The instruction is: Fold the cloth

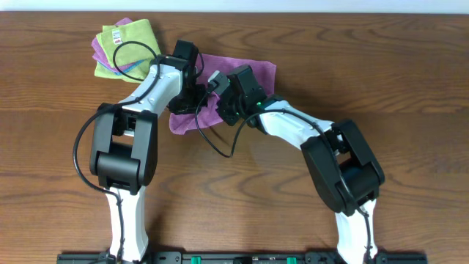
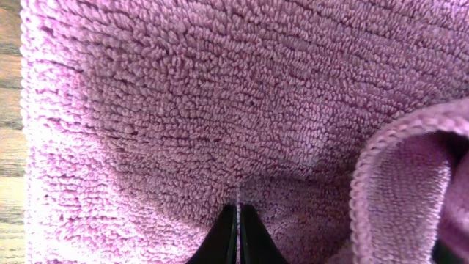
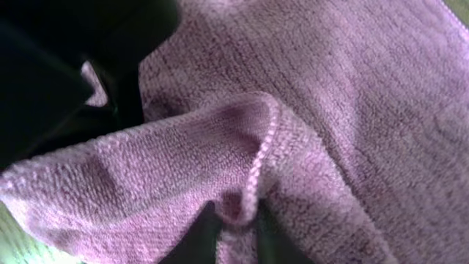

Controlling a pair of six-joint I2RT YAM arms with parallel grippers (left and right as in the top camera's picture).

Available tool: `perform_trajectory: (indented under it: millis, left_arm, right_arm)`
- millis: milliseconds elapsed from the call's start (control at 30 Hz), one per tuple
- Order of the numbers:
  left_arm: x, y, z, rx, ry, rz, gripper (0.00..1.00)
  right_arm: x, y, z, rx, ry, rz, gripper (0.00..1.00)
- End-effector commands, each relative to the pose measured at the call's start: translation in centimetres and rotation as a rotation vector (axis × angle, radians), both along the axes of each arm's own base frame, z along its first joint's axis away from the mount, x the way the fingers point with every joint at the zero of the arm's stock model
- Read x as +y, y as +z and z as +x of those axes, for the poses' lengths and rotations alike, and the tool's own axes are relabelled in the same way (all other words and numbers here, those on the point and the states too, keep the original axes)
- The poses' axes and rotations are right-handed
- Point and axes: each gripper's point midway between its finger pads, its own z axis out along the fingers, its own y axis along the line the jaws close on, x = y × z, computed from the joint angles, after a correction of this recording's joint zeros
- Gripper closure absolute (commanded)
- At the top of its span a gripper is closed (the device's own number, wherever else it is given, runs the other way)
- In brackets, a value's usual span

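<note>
Cloth [image 3: 330, 110] fold pinched between right fingers [image 3: 199, 238] — left fingers [image 2: 224, 238] closed against it.

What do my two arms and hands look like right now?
The left arm and right arm have white links and bulky black joint housings. Thin black cables loop loose along each. A small green light shows near the right wrist. The left hand and right hand have slim black fingers.
</note>
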Motion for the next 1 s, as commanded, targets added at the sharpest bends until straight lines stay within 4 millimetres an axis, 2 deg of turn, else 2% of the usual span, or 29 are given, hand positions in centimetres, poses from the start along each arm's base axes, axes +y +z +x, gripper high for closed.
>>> perform_trajectory:
  millis: [0, 200, 433, 767, 967]
  left_arm:
    - [1.4, -2.7, -1.3, 0.077, -0.006, 0.047, 0.94]
    - [1.4, -2.7, -1.3, 0.074, -0.015, 0.047, 0.94]
    - [1.5, -2.7, -1.0, 0.062, -0.014, 0.049, 0.94]
    - [3.1, -2.7, -0.3, 0.053, 0.026, 0.048, 0.94]
    - [3.3, -2.7, -0.3, 0.054, 0.031, 0.048, 0.94]
  right_arm:
    - [0.9, 0.4, -0.1, -0.013, 0.017, 0.005, 0.99]
    - [0.2, 0.8, 0.2, -0.005, -0.03, -0.027, 0.99]
    - [-2.2, 2.8, -0.2, -0.005, -0.091, -0.123, 0.99]
    - [-4.7, 3.9, -3.5, 0.1, -0.088, -0.213, 0.99]
    - [-6.6, 4.2, -5.6, 0.168, -0.096, -0.29, 0.99]
